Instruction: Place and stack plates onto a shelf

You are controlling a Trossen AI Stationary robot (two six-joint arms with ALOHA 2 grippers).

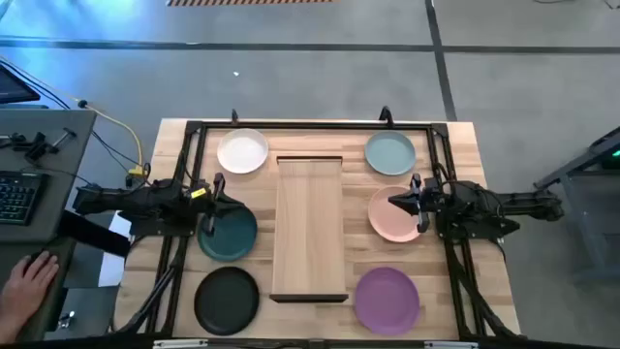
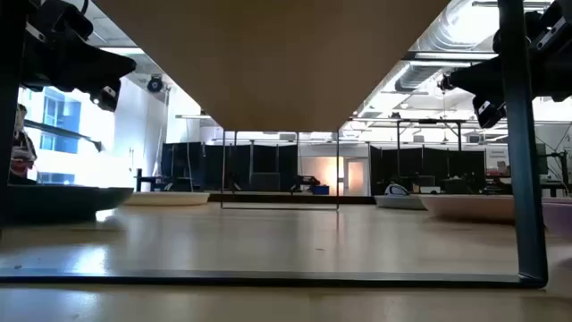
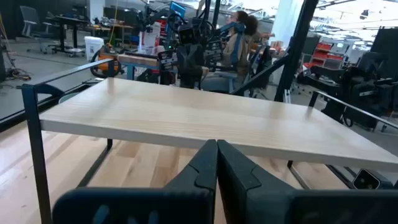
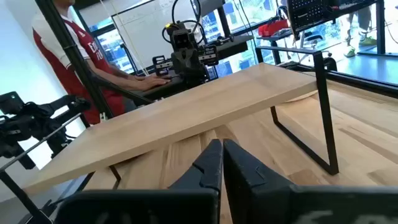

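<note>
The shelf (image 1: 309, 228) is a long pale board on thin dark legs, standing mid-table. Six plates lie flat on the tabletop around it: white (image 1: 242, 151), dark teal (image 1: 229, 236) and black (image 1: 227, 299) on its left, pale blue-green (image 1: 390, 153), pink (image 1: 395, 218) and purple (image 1: 387, 299) on its right. My left gripper (image 1: 228, 204) hovers shut over the dark teal plate's far edge and points at the shelf (image 3: 199, 115). My right gripper (image 1: 394, 203) hovers shut over the pink plate, facing the shelf (image 4: 205, 102) from the other side. In the low view both grippers (image 2: 100, 79) (image 2: 483, 97) hang well above the plates.
Black frame rails (image 1: 310, 126) run along the table's far edge and down both sides. A desk with a keyboard (image 1: 17, 194) stands left of the table, where a person's hand (image 1: 29, 281) rests. The right wrist view shows a person in a red shirt (image 4: 68, 43) beyond the table.
</note>
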